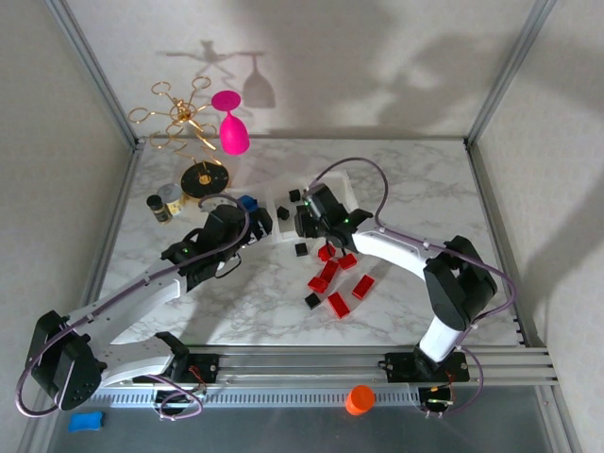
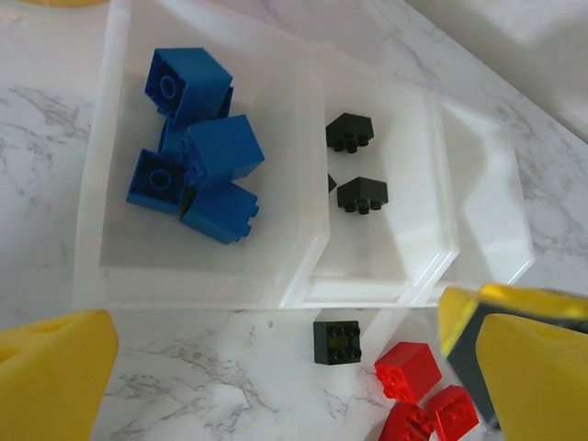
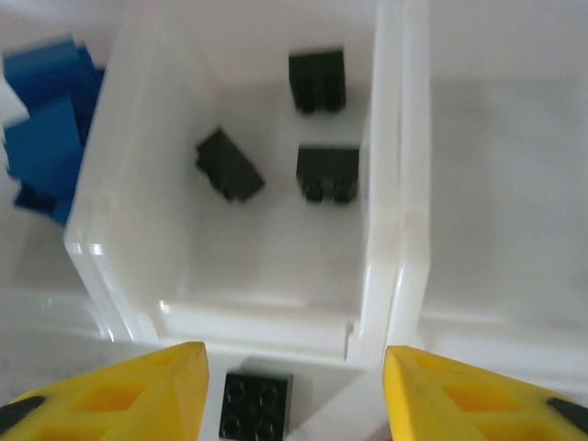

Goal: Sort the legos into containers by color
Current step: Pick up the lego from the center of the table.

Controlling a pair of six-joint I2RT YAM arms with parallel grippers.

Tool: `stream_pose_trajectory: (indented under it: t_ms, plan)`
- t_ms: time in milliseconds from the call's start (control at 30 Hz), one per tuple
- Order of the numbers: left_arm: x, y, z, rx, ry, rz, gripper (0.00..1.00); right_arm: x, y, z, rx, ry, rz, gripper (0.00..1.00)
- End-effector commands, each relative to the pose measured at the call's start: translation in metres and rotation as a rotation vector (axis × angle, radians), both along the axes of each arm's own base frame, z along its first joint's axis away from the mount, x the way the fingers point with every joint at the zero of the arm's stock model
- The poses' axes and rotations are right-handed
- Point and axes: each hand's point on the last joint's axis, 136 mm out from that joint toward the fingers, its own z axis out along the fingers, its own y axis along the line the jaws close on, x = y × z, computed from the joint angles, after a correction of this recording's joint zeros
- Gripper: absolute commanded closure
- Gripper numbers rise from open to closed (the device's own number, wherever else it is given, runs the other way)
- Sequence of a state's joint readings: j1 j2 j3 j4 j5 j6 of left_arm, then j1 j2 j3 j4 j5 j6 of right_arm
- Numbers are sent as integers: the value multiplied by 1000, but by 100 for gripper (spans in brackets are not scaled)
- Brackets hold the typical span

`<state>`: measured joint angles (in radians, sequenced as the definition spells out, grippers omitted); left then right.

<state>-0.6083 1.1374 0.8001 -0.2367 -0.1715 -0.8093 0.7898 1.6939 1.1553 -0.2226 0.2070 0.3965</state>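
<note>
Right gripper (image 3: 294,360): jaws spread, nothing held; poised over the tray's near wall, looking down into the middle cell.
Left gripper (image 2: 280,322): jaws spread wide, empty; hangs just beside the right one, over the same wall.
Tray (image 3: 397,184): three joined cells, translucent white.
Left cell: blue bricks (image 2: 202,152), a heap of about five.
Middle cell: black bricks (image 3: 328,173), three, one lying askew.
Right cell: looks empty.
Loose black brick (image 3: 255,404): on the table, studs up, just beside the tray's near wall, below the right gripper.
Red bricks (image 1: 335,274): about six, scattered near the tray; none sorted.
Second black brick (image 1: 311,300): at the reds' near edge.
Step in hand: judged to be black bricks into the middle cell, at the release.
Next move: probably the loose black brick; calls for a straight descent, jaws astride it, with little room against the wall.
Surface: marble top (image 1: 415,189), white, grey-veined, flat.
Room: pale walls, metal frame posts; gold stand (image 1: 179,118) and pink glass (image 1: 231,127) far left; orange cap (image 1: 360,399) by the near rail.
</note>
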Motion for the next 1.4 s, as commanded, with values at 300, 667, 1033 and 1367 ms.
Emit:
stream_pose_trajectory:
  t_ms: [300, 667, 1033, 1367]
  plan:
    - [-11, 16, -8, -24, -1, 87, 1, -21, 15, -46, 10, 62, 30, 45]
    - [-11, 23, -12, 10, 4, 115, 0, -15, 22, -76, -34, 107, 33, 45]
    - [-10, 25, -16, 34, 18, 120, 0, -20, 32, -80, -80, 102, 68, 48]
    - [-9, 24, -15, 39, 20, 119, 0, -19, 31, -89, -96, 117, 58, 58]
